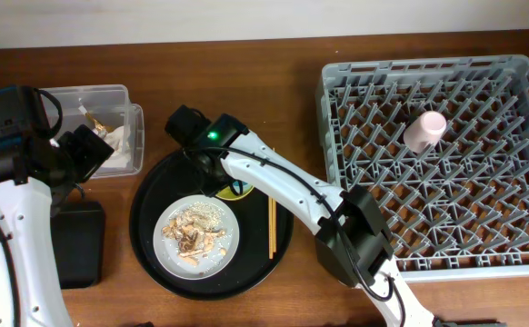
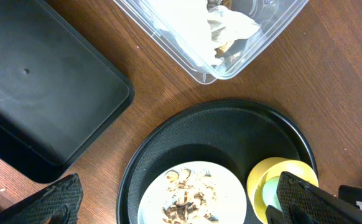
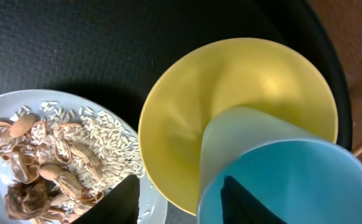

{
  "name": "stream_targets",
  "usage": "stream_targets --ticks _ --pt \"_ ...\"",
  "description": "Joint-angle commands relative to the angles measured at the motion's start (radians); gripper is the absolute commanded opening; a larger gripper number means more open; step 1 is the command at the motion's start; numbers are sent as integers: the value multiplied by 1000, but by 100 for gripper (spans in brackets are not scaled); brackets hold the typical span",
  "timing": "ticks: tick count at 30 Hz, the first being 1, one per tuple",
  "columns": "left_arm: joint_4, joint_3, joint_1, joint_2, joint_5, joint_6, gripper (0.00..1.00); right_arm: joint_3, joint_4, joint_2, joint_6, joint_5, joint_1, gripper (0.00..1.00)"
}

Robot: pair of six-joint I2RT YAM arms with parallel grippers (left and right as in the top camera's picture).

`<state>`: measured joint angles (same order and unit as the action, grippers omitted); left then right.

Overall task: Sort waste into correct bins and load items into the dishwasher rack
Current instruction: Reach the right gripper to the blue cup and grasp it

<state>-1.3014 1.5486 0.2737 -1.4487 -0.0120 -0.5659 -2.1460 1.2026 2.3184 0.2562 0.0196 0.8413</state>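
A: Entry one, right end effector (image 3: 180, 202)?
B: Fingers parted astride the blue cup (image 3: 293, 186) rim, one inside, one outside (a wall pinch, likely for lifting). The cup sits in the saucer (image 3: 231, 93) on the round tray (image 1: 155, 195).
A: Left end effector (image 2: 181, 205)?
B: Wide open, empty, near the clear box, probably awaiting its turn.
A: Outward?
B: Chopsticks (image 1: 272, 227) beside plate; wrappers (image 2: 199, 25) in box (image 1: 128, 136); black tray (image 2: 38, 93) near it; pink cup (image 1: 425, 131) in rack (image 1: 483, 209).

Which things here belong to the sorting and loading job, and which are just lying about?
Job: crumpled wrappers, food scraps, clear box, black rectangular tray, blue cup, pink cup, yellow saucer, chopsticks, plate, dishwasher rack.
Lying about: round black tray, table.
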Motion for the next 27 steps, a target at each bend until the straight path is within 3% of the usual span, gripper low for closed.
stream_targets --ticks 1,9,16,19,27 --pt "-2 3 2 0 -3 -6 99 16 -8 -4 15 20 6 43" --pt "-2 3 2 0 -3 -6 99 103 -66 -5 59 23 5 42" --pt "-2 3 2 0 -3 -6 99 29 -27 -9 68 18 3 13" --pt "-2 3 2 0 -3 -6 99 -13 5 -12 87 15 3 6" --pt "-2 3 2 0 -3 -6 99 -235 179 -14 94 16 -15 4"
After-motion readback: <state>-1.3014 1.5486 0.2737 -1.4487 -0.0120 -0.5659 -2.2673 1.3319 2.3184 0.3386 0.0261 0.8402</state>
